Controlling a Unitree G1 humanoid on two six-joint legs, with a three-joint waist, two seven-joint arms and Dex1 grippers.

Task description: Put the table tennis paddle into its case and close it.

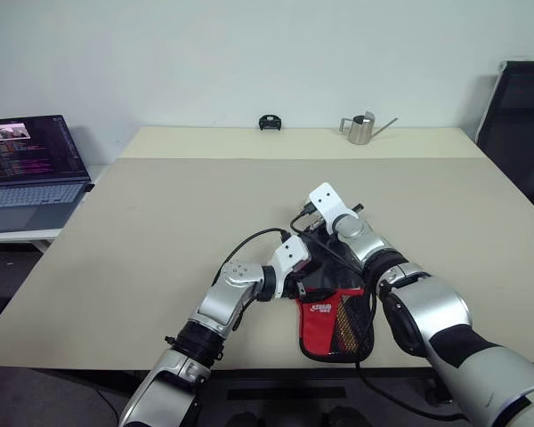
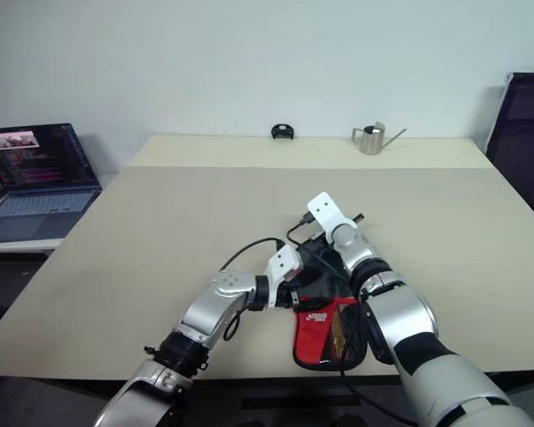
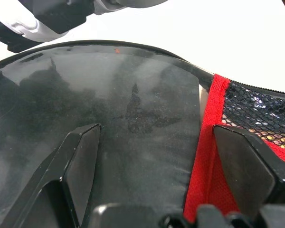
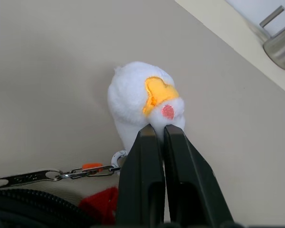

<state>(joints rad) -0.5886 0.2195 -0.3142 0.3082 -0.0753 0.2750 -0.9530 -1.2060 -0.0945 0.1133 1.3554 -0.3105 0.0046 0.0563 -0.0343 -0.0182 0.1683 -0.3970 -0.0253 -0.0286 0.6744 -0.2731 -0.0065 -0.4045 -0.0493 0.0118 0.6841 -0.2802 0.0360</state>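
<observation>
Left end effector (image 3: 152, 156) spread wide, pinning the case (image 1: 336, 325) to the counter (image 1: 160, 231); right end effector (image 4: 160, 135) clamped on plush duck charm (image 4: 142, 102), likely dragging the zipper.

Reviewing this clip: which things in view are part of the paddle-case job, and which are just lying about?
Job: case; white plush charm chained to its zipper, pinched by right gripper; left gripper open over the case.
Lying about: laptop; metal watering can; small black object.
</observation>
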